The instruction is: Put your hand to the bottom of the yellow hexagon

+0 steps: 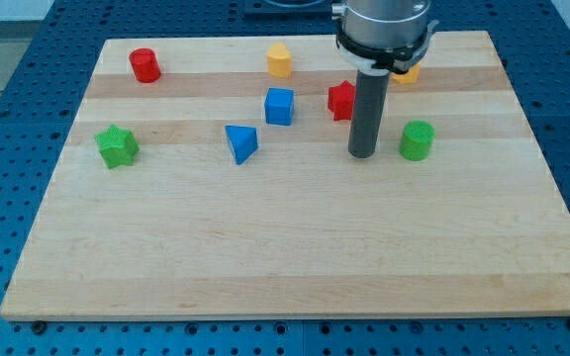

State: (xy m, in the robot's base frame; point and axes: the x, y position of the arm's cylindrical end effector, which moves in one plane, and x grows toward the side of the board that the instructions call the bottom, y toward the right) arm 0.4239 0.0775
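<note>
Wooden surface [295, 257], fig. view: my tip [362, 155] rests between green cylinder [417, 140] and blue triangle [241, 143], just below red block [341, 100]. Yellow hexagon [407, 73] lies near top edge, partly hidden behind the arm. No fingers: rod only. Bottom half of surface open.

We see a pale striped wood worktop [295, 257] on blue pegboard [28, 59]. Our blocks: red cylinder [145, 65], green star [117, 146], blue cube [279, 106], green cylinder [417, 140].
</note>
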